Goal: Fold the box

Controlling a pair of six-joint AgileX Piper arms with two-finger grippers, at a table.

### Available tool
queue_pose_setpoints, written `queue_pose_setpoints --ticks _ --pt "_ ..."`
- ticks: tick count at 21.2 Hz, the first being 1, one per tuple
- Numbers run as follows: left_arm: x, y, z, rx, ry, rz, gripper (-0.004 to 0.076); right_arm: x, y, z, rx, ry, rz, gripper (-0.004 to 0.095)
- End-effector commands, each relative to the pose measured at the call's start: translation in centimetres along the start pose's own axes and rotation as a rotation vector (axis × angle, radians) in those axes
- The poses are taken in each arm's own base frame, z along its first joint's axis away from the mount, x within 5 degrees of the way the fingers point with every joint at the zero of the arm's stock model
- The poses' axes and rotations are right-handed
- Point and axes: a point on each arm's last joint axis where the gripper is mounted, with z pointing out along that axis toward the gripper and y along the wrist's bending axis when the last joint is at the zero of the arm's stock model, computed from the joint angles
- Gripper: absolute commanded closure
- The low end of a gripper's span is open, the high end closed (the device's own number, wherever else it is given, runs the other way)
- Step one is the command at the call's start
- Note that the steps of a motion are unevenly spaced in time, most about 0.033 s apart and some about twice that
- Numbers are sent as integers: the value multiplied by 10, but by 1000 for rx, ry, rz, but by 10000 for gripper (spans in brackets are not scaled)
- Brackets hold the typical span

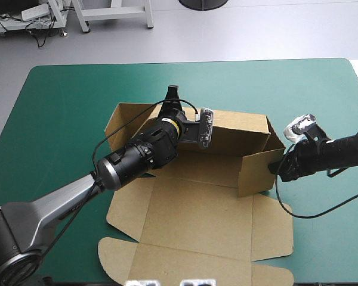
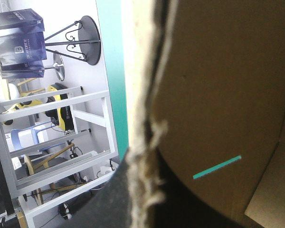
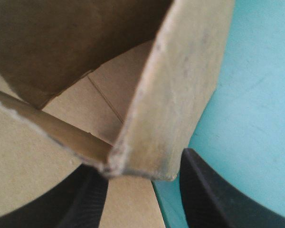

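left gripper (image 1: pixel 172 94): clamped on box (image 1: pixel 191 217) wall, board edge between its fingers | right gripper (image 1: pixel 276 167): fingers apart, raised box corner between them, teal-green cover (image 3: pixel 256 95) beside it

Floor (image 1: pixel 256 30): pale grey and smooth, lying beyond the table's far edge, evenly lit with soft shadows.
Table (image 1: pixel 59 107): covered in teal-green, its far corners rounded; in the left wrist view a narrow strip of the same cover (image 2: pixel 109 71) showed.
White frame (image 1: pixel 116 15): painted metal legs stood on the floor past the far edge.
Black base (image 1: pixel 203 3): round, just beyond the far edge, cut off by the high view.
Power strip (image 1: pixel 34 12): white, on a low shelf among cables near the far left corner.
Black stand (image 2: pixel 88 33): round base with curled metalwork.
Blue bags (image 2: pixel 21 40): dark, stacked beside the stand.
Wooden stool (image 2: pixel 42 161): pale, behind another white frame (image 2: pixel 92 118).
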Motion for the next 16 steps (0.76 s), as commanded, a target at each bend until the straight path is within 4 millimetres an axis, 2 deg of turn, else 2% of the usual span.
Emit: queue_pose_setpoints --ticks 1,12,16 --pt "6 8 -14 -3 17 -42 734 -14 12 -11 -37 -125 -58 470" --pt "-1 16 -12 -102 -56 -96 734 -12 16 -11 -83 -102 -56 470" --pt "-5 7 3 -64 -22 -58 734 -14 19 -10 -97 -107 -62 470"
